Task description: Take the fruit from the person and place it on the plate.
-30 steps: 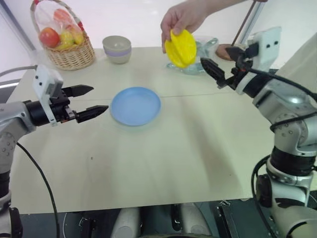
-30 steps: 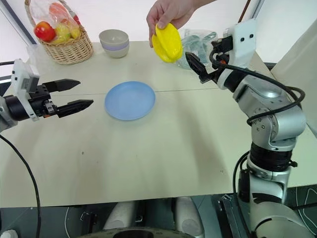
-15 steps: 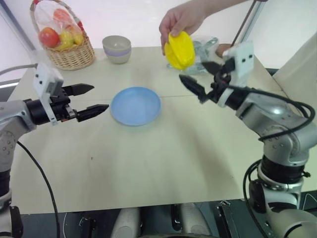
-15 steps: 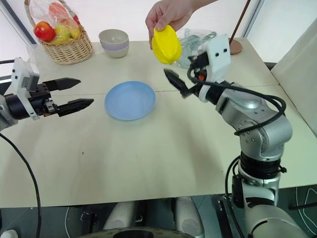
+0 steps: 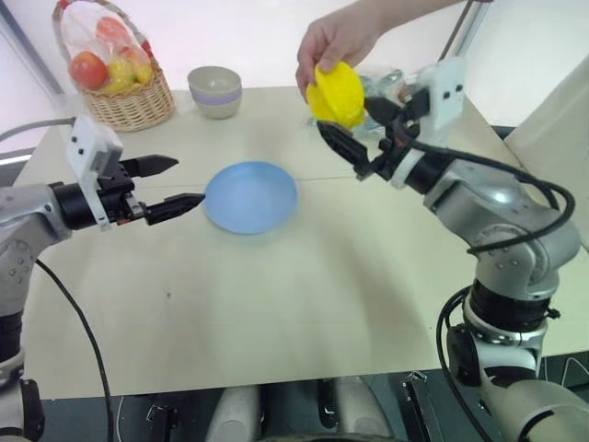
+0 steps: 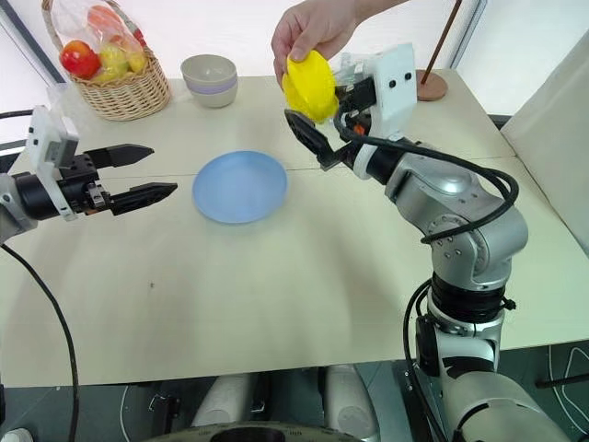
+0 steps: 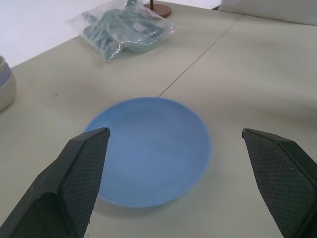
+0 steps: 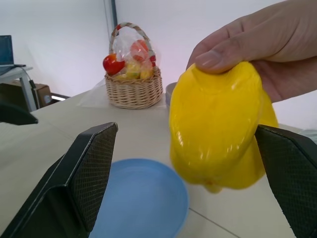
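A person's hand (image 5: 336, 37) holds the yellow fruit (image 5: 336, 92) from above, in the air over the far middle of the table. My right gripper (image 5: 345, 114) is open, with one finger under and left of the fruit and the other on its right side. In the right wrist view the fruit (image 8: 218, 134) hangs between the two fingers (image 8: 84, 178); I cannot tell if they touch it. The light blue plate (image 5: 250, 195) lies bare on the table, below and left of the fruit. My left gripper (image 5: 189, 180) hovers open and bare just left of the plate (image 7: 148, 148).
A wicker basket (image 5: 115, 74) of wrapped fruit stands at the far left, with a small grey bowl (image 5: 216, 90) beside it. A clear plastic bag (image 7: 129, 29) of green items lies behind the fruit. The table's near half is bare.
My right gripper has swung left, from right of the fruit to around it. The person's hand, the fruit and my left gripper have stayed put.
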